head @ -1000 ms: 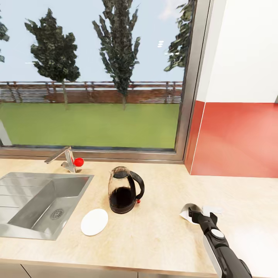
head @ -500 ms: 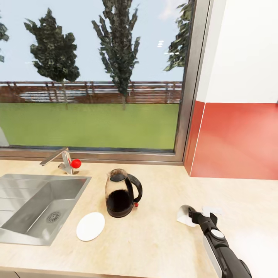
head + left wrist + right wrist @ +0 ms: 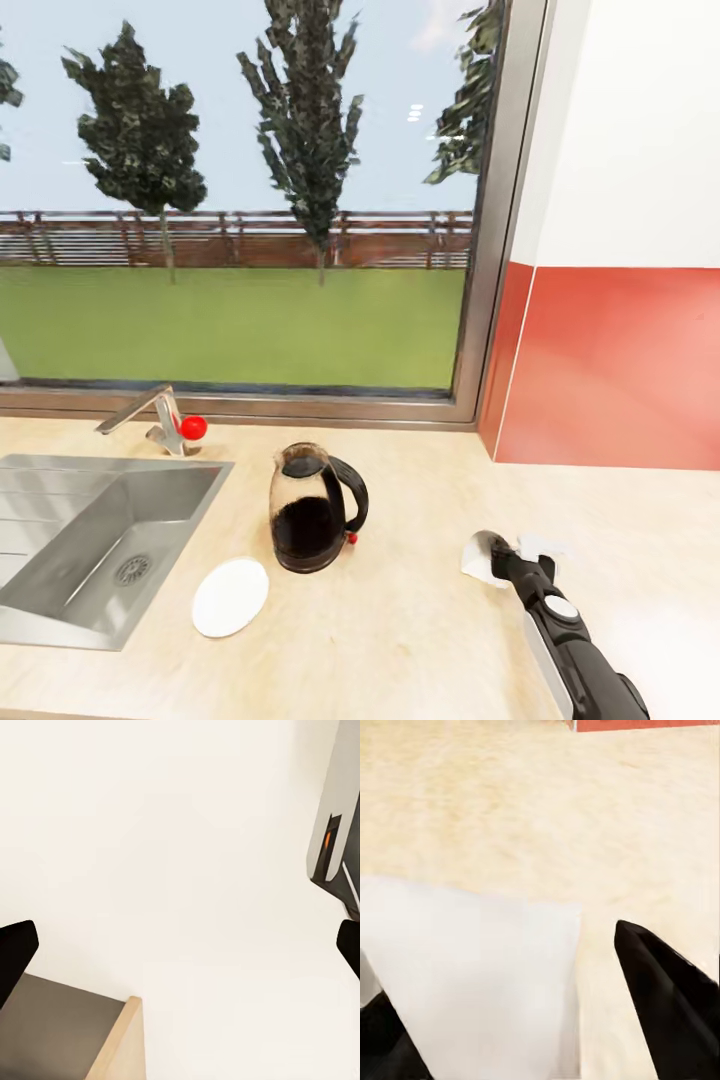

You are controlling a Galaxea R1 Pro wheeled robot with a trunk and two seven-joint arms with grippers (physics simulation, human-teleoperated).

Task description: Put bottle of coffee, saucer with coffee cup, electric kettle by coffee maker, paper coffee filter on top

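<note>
Right gripper point(image 3: 497, 556) fingers grip the thin white paper coffee filter point(image 3: 478, 558) above the tan speckled surface point(image 3: 420, 620). Left gripper point(image 3: 180, 949) fingers stand spread, empty.

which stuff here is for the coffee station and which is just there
For the job: clear glass kettle with black handle; round flat white saucer; white paper filter at the right gripper; tan speckled countertop.
Just there: steel sink; red-knobbed tap; window.

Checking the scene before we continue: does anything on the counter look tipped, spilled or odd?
Nothing stands out. The electric kettle stands upright beside the saucer, which lies flat; the right gripper is at the paper coffee filter.
</note>
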